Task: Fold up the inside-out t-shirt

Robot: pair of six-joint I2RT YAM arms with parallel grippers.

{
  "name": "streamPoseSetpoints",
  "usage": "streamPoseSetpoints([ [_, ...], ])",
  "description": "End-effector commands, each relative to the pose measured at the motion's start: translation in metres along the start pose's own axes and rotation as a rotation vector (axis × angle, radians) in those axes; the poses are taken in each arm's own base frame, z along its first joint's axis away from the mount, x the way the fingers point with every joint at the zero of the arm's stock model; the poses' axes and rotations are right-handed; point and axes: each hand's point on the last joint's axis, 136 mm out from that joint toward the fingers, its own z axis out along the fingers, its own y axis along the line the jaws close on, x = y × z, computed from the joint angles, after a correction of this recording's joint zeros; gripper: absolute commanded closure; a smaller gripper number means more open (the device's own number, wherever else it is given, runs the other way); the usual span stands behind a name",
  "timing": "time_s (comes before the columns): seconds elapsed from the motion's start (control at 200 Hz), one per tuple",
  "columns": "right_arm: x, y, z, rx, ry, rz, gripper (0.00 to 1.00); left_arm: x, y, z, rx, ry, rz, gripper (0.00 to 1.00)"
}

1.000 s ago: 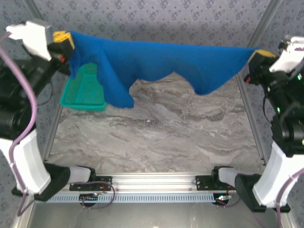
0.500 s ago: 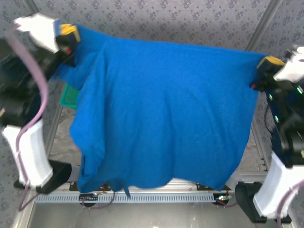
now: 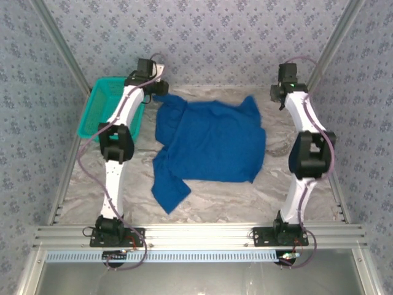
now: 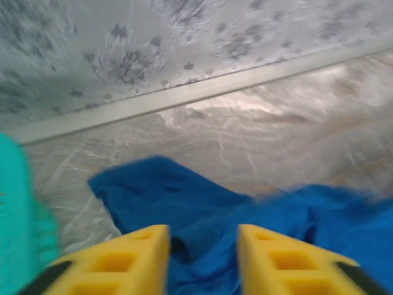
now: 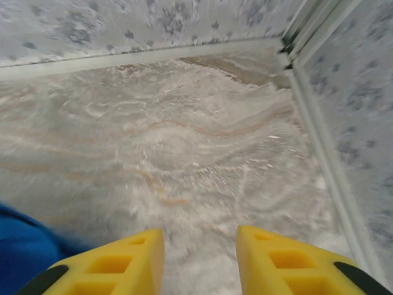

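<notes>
While left gripper (image 4: 199, 239) and right gripper (image 5: 198, 238) gape apart, royal-blue t-shirt (image 3: 212, 144) lies rumpled on marble table (image 3: 245, 203)

- No writing, brand, number or sign can be read on anything here.
- The wall covering carries only a repeated small floral motif, with no letters in it.

Yellow left hand (image 4: 201, 238) parted and empty, blue t-shirt (image 4: 184, 196) crumpled on marble table (image 4: 245, 135), teal basket (image 4: 15, 203) at left
</notes>
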Motion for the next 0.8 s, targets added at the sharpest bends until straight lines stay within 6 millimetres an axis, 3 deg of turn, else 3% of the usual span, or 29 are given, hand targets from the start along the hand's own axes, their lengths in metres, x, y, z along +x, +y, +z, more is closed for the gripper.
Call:
streamPoseSetpoints([
  [0.0,-0.039,0.002,0.016,0.039,-0.063,0.026,0.55,-0.061,0.021,-0.022,-0.012,-0.2,-0.108,0.47],
  [0.04,-0.036,0.01,0.019,0.027,-0.023,0.01,0.49,-0.064,0.022,-0.02,0.005,-0.229,-0.145,0.4],
  [0.09,-0.042,0.021,0.009,0.0,-0.017,-0.01,0.49,-0.066,0.022,-0.023,0.043,-0.227,-0.199,0.32],
  [0.155,-0.036,0.042,-0.014,-0.049,0.005,-0.035,0.49,-0.07,0.008,-0.036,0.105,-0.207,-0.227,0.28],
  [0.23,-0.011,0.074,-0.044,-0.169,0.04,-0.029,0.49,-0.07,-0.021,-0.056,0.154,-0.169,-0.191,0.28],
  [0.315,0.043,0.103,-0.07,-0.312,0.133,0.03,0.49,-0.068,-0.059,-0.086,0.183,-0.133,-0.142,0.29],
  [0.42,0.118,0.113,-0.096,-0.395,0.275,0.072,0.5,-0.052,-0.092,-0.115,0.206,-0.088,-0.084,0.3],
  [0.54,0.194,0.125,-0.116,-0.47,0.444,0.084,0.53,-0.025,-0.122,-0.145,0.253,-0.063,-0.072,0.3],
  [0.595,0.216,0.129,-0.119,-0.494,0.499,0.099,0.54,-0.005,-0.133,-0.161,0.254,-0.041,-0.057,0.3],
  [0.62,0.237,0.126,-0.117,-0.483,0.551,0.106,0.54,0.007,-0.136,-0.166,0.256,-0.03,-0.058,0.3],
  [0.715,0.271,0.112,-0.107,-0.41,0.638,0.102,0.56,0.042,-0.146,-0.189,0.242,-0.038,-0.108,0.3],
  [0.794,0.282,0.087,-0.102,-0.254,0.649,0.035,0.57,0.086,-0.151,-0.199,0.221,0.018,-0.145,0.31],
])
